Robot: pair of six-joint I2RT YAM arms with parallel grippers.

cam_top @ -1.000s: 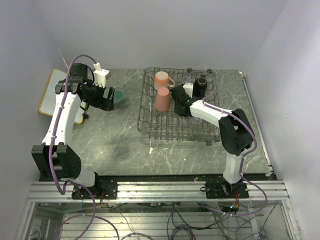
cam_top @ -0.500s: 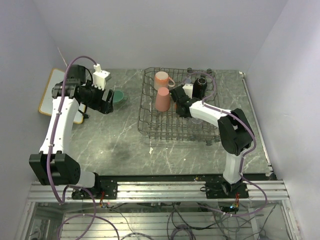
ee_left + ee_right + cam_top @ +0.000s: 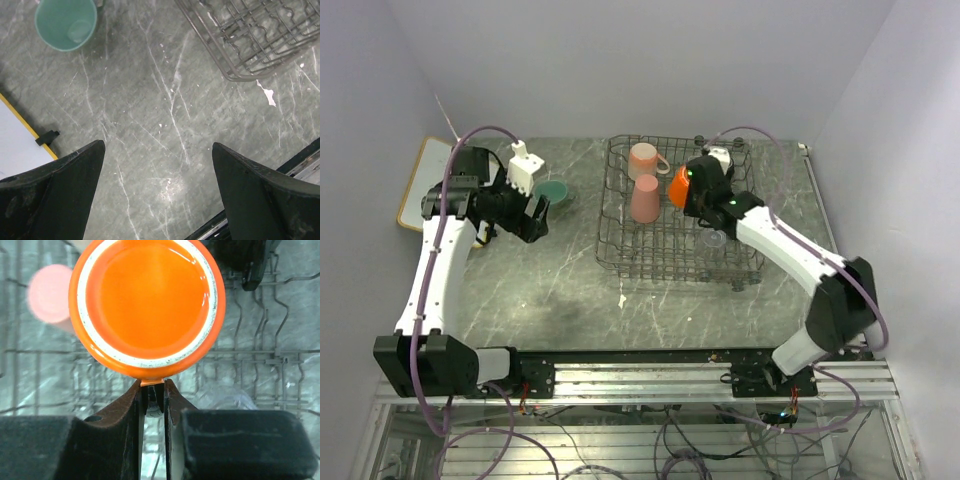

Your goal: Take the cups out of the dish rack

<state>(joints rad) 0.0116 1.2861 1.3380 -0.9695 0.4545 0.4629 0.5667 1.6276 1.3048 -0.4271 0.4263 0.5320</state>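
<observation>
My right gripper [image 3: 152,387] is shut on the handle of the orange mug [image 3: 146,307] and holds it bottom up above the grey wire dish rack [image 3: 620,255]; the mug also shows in the top view [image 3: 679,186]. In the rack stand a pale pink mug [image 3: 644,158], a tall pink tumbler [image 3: 644,199] and a clear glass [image 3: 714,238]. The black mug [image 3: 240,257] is partly hidden behind the arm. The mint green cup [image 3: 556,193] stands on the table left of the rack, also in the left wrist view [image 3: 66,22]. My left gripper [image 3: 157,165] is open and empty above bare table.
A wood-framed whiteboard [image 3: 420,180] lies at the far left of the table. A white piece on my left wrist is near the green cup. A white scrap [image 3: 622,299] lies in front of the rack. The metal rail [image 3: 620,380] runs along the near edge.
My right gripper has lifted the orange mug up out of the rack and the right arm has swung out to the right. My left gripper has drawn back a little from the green cup.
</observation>
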